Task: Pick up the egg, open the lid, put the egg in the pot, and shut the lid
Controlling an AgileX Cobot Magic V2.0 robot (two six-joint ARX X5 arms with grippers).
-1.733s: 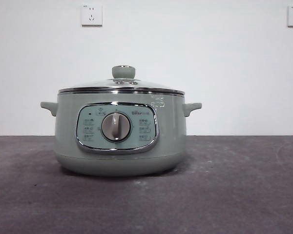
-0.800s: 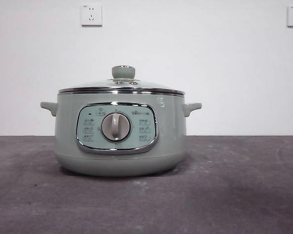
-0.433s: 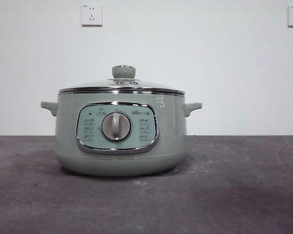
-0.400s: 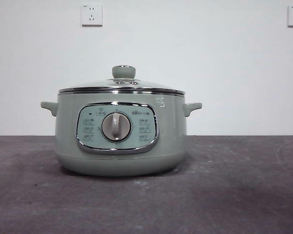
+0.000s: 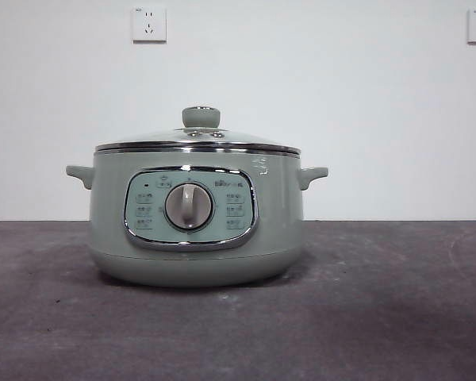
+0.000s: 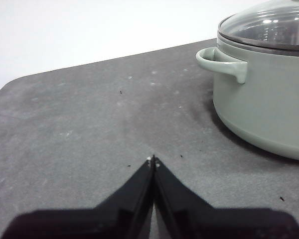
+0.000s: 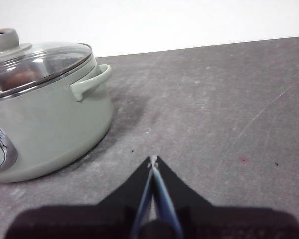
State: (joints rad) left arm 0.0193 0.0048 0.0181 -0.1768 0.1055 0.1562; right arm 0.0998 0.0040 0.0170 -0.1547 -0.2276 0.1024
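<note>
The sage-green pot [image 5: 274, 226] stands on the dark table with its glass lid [image 5: 198, 140] sitting shut on its rim. In the right wrist view a reddish-brown egg [image 7: 21, 78] shows through the lid [image 7: 45, 59], inside the pot [image 7: 45, 129]. My right gripper [image 7: 153, 159] is shut and holds nothing; it hovers low over the table off to the pot's handle side. My left gripper [image 6: 153, 160] is also shut and holds nothing, low over the table on the other side of the pot [image 6: 269, 109]. Neither gripper appears in the front view.
The grey table [image 5: 381, 317] stretches out on both sides of the pot. A white wall with two sockets [image 5: 148, 24] stands behind. A side handle [image 6: 224, 62] juts out toward my left gripper, another handle [image 7: 92, 82] toward my right.
</note>
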